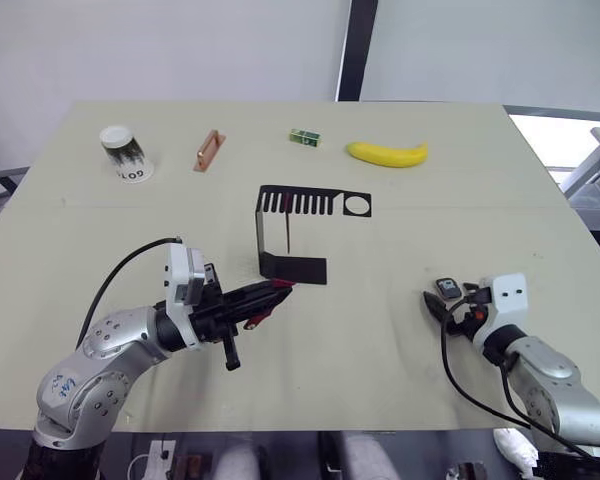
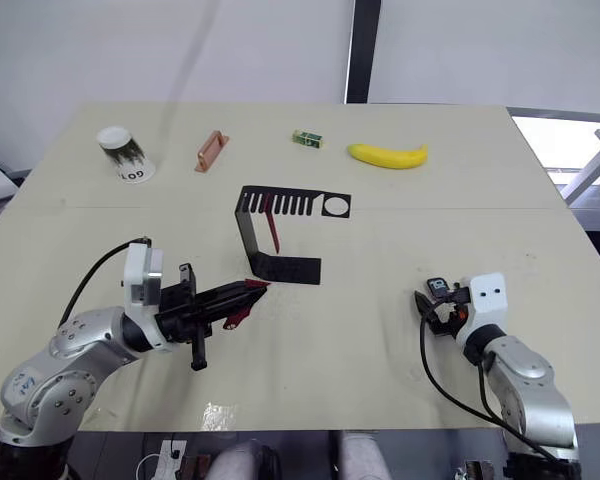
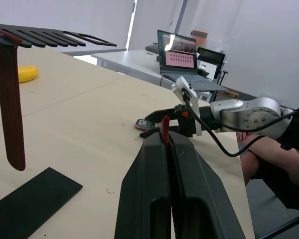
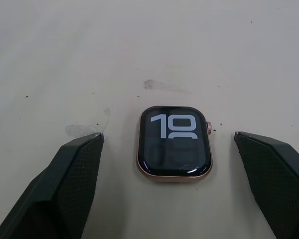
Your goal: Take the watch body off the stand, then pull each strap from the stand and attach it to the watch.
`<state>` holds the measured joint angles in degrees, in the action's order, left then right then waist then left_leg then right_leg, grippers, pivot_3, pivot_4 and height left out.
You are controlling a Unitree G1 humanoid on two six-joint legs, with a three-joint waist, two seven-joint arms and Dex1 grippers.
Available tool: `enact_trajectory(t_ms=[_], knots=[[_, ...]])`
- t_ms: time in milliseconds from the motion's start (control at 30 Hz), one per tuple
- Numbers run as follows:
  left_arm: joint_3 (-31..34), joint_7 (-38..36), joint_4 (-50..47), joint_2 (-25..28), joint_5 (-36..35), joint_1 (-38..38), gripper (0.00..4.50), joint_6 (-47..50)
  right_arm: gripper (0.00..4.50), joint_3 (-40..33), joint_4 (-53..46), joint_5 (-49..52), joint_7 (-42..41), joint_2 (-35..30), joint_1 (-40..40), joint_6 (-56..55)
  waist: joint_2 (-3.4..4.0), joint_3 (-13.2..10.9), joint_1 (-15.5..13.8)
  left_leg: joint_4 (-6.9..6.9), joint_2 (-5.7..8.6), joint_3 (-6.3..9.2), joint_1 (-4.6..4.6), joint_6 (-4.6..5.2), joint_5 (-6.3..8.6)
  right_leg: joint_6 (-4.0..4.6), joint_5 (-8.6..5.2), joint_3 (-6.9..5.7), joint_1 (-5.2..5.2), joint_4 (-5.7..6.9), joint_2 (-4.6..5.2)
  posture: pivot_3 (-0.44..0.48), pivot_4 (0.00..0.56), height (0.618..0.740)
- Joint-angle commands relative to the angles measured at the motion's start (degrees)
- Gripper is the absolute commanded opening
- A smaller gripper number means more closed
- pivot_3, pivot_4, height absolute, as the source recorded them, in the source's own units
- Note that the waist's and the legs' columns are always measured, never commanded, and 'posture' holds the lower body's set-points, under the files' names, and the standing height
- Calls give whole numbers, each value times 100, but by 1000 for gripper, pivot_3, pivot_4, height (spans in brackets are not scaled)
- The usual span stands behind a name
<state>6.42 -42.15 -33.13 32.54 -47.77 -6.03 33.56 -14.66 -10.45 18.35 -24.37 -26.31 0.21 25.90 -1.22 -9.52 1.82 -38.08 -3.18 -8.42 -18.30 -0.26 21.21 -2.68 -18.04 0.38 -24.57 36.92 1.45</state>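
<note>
One strap (image 1: 264,303) is clamped in the left hand (image 1: 270,296); the right hand (image 4: 169,149), fingers apart, straddles the watch body (image 4: 173,143) on the counter (image 1: 380,240).

A lit "10" on the watch body, partial print on a paper cup

The watch body (image 4: 174,148), lying flat on the table (image 4: 229,55), showed large white digits reading "10" on its dark screen (a second row beneath was cut off and could not be read). The white paper cup (image 1: 125,153) at the table's far left corner carried dark lettering that appeared to read "LOD", seemingly upside down. Markings on the small green box (image 1: 304,138) were too small to read.
</note>
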Motion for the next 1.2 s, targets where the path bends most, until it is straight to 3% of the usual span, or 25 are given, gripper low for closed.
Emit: enact_trajectory(t_ms=[33,533,733,767,1200], knots=[[12,-69,-116,56,-86,-45,0,-17,4460,119,291,6,-254,-76,66,11,-3,2,0,0,0,0,0,0,0,0,0,0,0,0,0,0,150,738],[26,-66,-78,66,-45,-97,0,-22,4460,228,687,5,-467,-54,86,-160,-45,28,7,0,-1,0,6,0,0,0,0,0,7,0,1,0,150,738],[23,-74,-47,71,-44,-139,0,-16,1688,237,969,10,-585,-47,71,-308,-50,31,5,0,-1,1,8,0,0,1,0,0,9,0,1,0,150,738],[26,-78,-37,74,-43,-149,0,-15,1503,228,1031,24,-595,-45,58,-318,-51,32,6,0,-1,1,8,0,0,1,0,-1,10,0,1,0,150,738],[3,-95,77,130,6,-301,0,-36,1505,231,1252,78,-900,-88,-113,-545,-84,52,17,0,-3,1,13,0,0,1,0,0,16,-1,2,0,150,738]])
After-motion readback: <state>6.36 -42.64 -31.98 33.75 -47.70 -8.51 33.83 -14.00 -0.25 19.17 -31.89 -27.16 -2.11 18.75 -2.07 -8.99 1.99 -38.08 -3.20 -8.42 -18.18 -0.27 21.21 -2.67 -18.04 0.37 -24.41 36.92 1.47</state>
